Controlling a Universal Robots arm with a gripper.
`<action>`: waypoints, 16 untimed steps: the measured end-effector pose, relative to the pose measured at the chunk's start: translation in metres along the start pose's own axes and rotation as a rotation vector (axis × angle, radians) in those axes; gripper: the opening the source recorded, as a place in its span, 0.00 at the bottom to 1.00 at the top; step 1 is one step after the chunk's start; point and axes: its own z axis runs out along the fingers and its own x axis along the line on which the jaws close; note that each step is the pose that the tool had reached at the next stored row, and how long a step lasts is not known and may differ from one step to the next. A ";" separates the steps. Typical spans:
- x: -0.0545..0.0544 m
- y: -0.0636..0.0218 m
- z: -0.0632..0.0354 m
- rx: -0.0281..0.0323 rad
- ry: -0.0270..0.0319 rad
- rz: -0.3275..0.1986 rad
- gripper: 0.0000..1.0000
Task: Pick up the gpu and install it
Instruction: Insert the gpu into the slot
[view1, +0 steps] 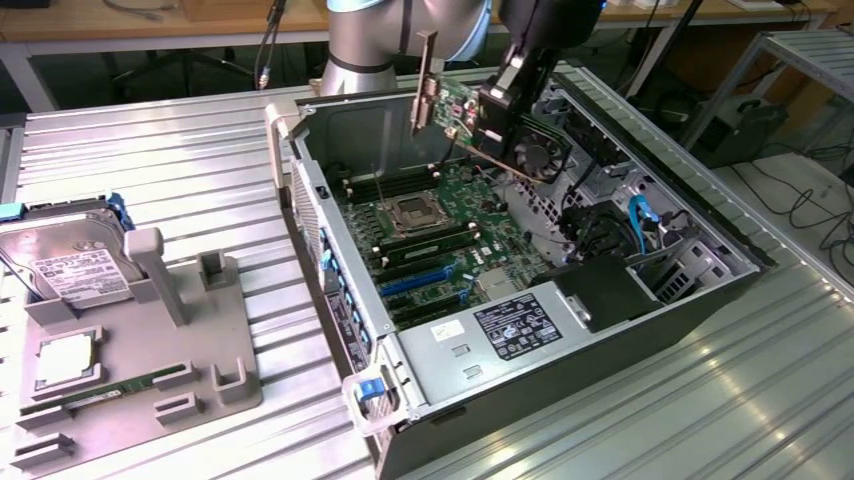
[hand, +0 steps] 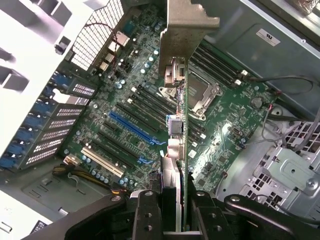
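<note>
Gripper (hand: 175, 212) clamps the gpu (view1: 455, 106) (silver bracket (hand: 187, 30) at far end) — above the motherboard (hand: 227, 127), apart.

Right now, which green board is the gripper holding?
The graphics card with the silver bracket, held above the case. The memory stick lies on the grey tray; the motherboard is inside the case.

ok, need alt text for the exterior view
The gripper holds the gpu in the air above the motherboard of an open computer case, silver bracket toward the exterior view's left. On the exterior view's left, a grey fixture holds a hard drive.
</note>
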 end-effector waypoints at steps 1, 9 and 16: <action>0.000 0.0000 0.0000 -0.0001 0.0000 -0.002 0.28; 0.000 0.0000 0.0000 -0.0008 0.0007 -0.030 0.28; 0.000 0.0000 0.0000 -0.0017 0.0015 -0.065 0.28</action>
